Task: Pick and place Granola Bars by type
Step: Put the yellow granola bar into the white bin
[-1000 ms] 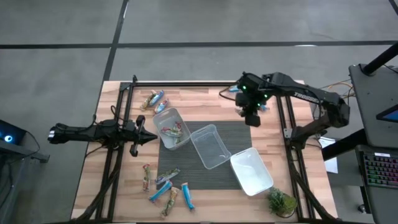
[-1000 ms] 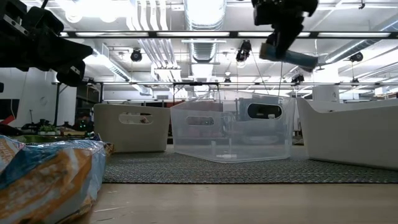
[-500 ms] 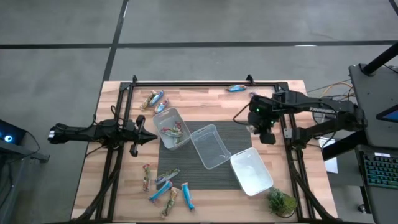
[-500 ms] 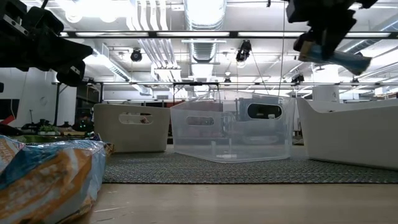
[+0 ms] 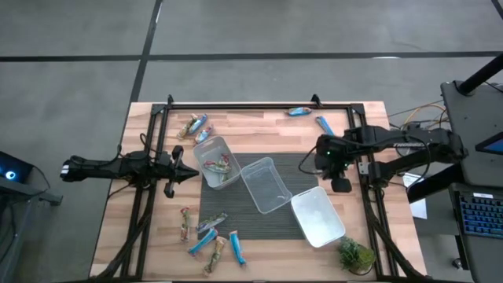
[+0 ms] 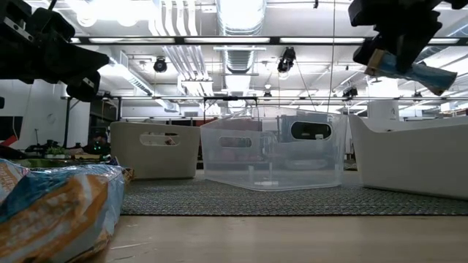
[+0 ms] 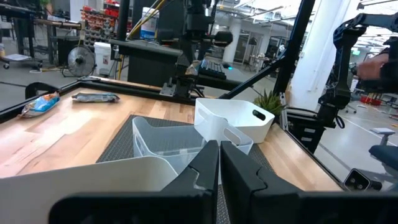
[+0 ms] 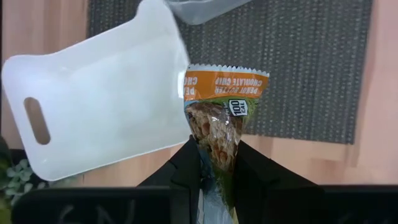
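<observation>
Looking down through my right wrist camera, I saw the right gripper (image 8: 217, 163) clamped on one granola bar (image 8: 222, 118), its long axis running straight out from the fingers and its crimped orange end pointing away, over the dark mat (image 8: 298, 68) just beside the white tub (image 8: 99, 99). In the high view that gripper (image 5: 339, 174) sat right of centre above the mat's right edge, with bare wood beyond, and the bar itself was hidden there under the wrist. My left gripper (image 5: 187, 174) waited with fingers together at centre left beside the tub of bars (image 5: 217, 163), and the loose bars (image 5: 211, 236) at lower left were too small to sort by type.
</observation>
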Motion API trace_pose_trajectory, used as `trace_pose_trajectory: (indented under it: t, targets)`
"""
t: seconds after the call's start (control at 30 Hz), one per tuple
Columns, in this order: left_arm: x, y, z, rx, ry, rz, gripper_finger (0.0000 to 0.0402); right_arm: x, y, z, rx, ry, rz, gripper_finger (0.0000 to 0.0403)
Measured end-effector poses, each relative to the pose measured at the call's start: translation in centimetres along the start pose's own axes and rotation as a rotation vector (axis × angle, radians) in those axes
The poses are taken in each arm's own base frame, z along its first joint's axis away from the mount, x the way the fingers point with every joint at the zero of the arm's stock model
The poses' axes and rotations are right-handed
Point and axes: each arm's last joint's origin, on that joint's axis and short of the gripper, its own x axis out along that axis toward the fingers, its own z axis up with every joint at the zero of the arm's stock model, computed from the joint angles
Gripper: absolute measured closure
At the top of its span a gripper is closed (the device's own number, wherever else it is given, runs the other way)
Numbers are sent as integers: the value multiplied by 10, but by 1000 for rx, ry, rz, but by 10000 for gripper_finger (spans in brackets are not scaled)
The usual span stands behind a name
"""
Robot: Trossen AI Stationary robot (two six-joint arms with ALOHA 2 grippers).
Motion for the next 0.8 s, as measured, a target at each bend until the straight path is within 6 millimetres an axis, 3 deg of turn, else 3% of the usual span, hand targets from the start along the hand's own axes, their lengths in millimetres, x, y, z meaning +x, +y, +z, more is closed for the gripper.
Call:
trace_pose_trajectory:
  t: [0.27, 0.8]
  targets:
    - [0, 0, 0, 0, 0, 0, 401, -1, 25, 5, 48, -21, 42, 344]
    - [0, 0, 0, 0, 0, 0, 401, 4, 60, 4, 302, -22, 114, 344]
